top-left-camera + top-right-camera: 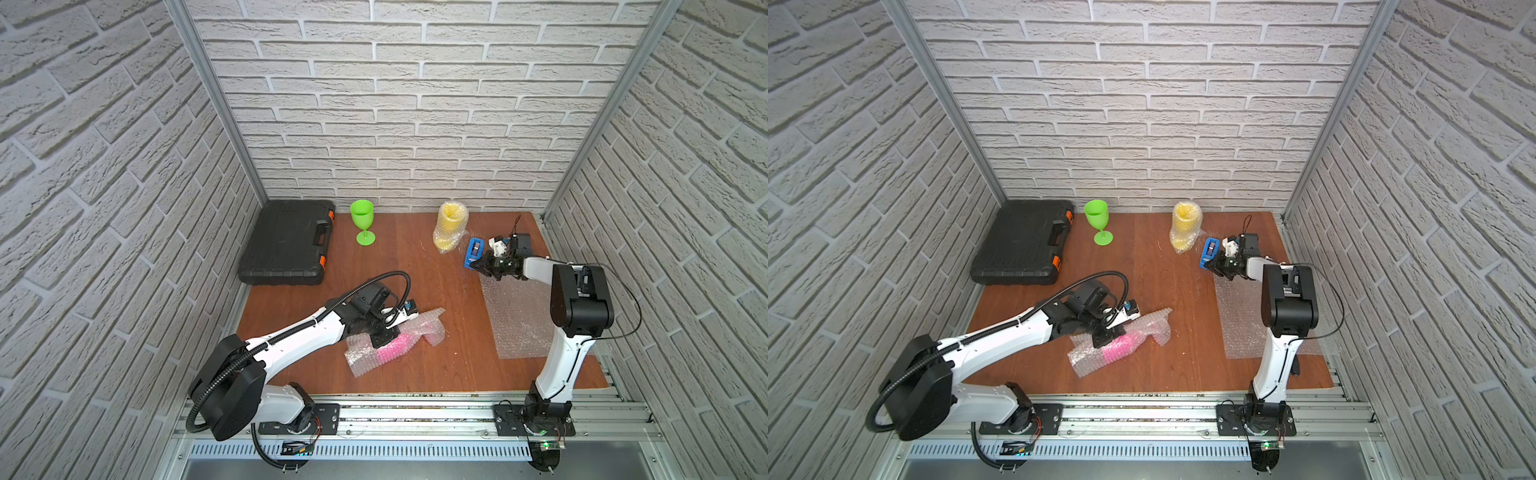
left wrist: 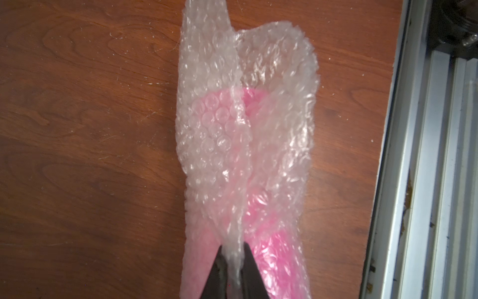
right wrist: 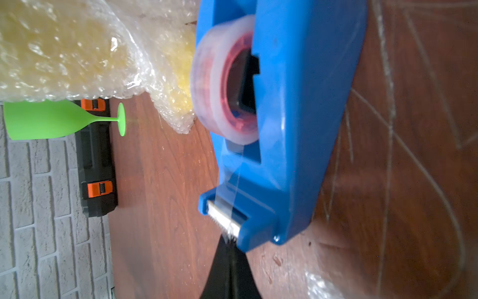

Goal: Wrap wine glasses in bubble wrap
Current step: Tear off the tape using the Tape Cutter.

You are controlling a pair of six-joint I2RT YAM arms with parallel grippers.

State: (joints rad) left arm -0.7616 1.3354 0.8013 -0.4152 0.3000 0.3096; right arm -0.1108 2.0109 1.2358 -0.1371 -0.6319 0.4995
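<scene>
The pink wine glass (image 1: 394,348) (image 2: 269,248) lies on its side at the front middle of the table, rolled in bubble wrap (image 1: 360,358) (image 2: 279,77). My left gripper (image 1: 384,337) (image 2: 234,255) is shut on a gathered ridge of that wrap over the glass. A yellow wine glass (image 1: 450,226) (image 3: 64,51) stands wrapped at the back. The green wine glass (image 1: 362,220) (image 3: 46,120) stands bare to its left. My right gripper (image 1: 478,266) (image 3: 229,246) is shut on the tape end at the cutter of the blue tape dispenser (image 1: 473,250) (image 3: 297,129).
A flat bubble wrap sheet (image 1: 519,316) lies under the right arm. A black tool case (image 1: 291,243) with orange latches fills the back left corner. Aluminium rails (image 1: 415,409) (image 2: 426,181) run along the table's front edge. Brick walls enclose three sides.
</scene>
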